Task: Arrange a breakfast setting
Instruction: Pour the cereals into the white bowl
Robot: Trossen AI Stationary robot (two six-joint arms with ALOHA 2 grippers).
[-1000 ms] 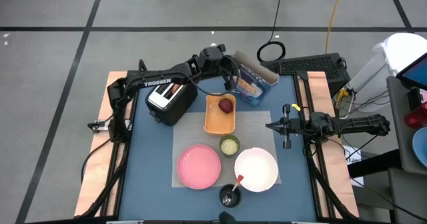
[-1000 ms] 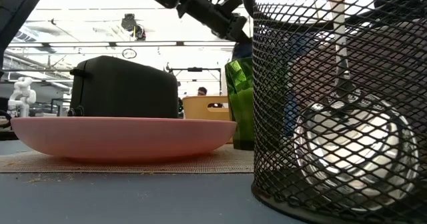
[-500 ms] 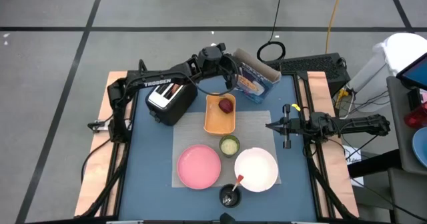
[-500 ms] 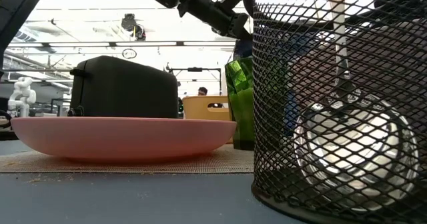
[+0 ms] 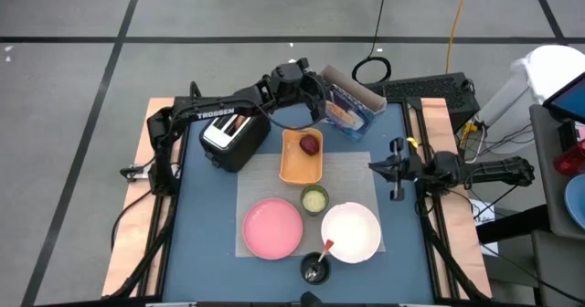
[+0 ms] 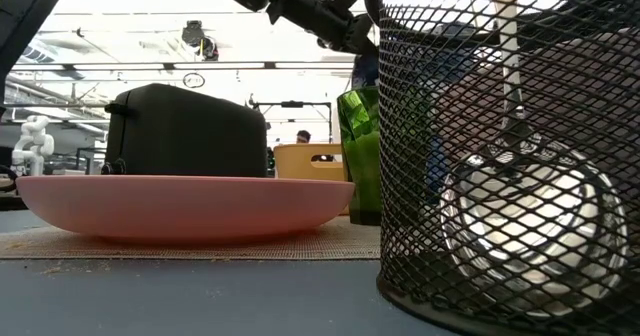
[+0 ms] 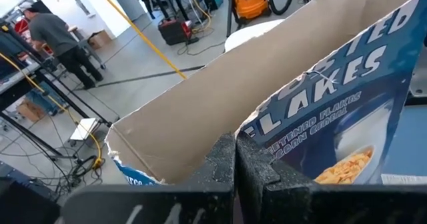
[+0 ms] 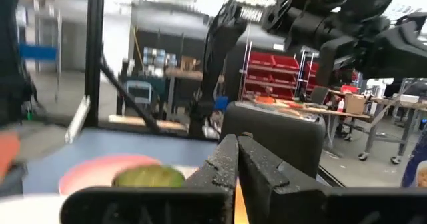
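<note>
The left pincer [image 5: 322, 101] was clamped shut on the open top edge of the blue cereal box [image 5: 350, 108]; in the left wrist view its two fingers met tight over the cardboard flap of that box [image 7: 313, 97], with the printed front panel running away from the tips. The box sat tilted at the far side of the counter [image 5: 206, 206], touching the pincer, its body stretching away toward the right arm's side. The step in hand seemed to be bringing the cereal to the setting.

On the near side of the left pincer lay the orange rectangular tray [image 5: 301, 164] with the dark-red fruit [image 5: 311, 144] in it; just beyond the tray came the small green cup [image 5: 314, 198], then the white bowl [image 5: 351, 232] and the pink round plate [image 5: 272, 228], all on a grey mat. The red-handled spoon [image 5: 326, 248] stood in a black mesh holder at the bowl's edge. The black-and-silver toaster [image 5: 233, 135] sat under the left arm, behind its pincer.

The right pincer [image 5: 382, 168] hovered well apart from the box, beside the mat, fingers pressed together and holding nothing.

The next move probably called for lifting the box clear and carrying it toward the bowl, keeping the thin flap from slipping or tearing, since the grip held only the edge.
</note>
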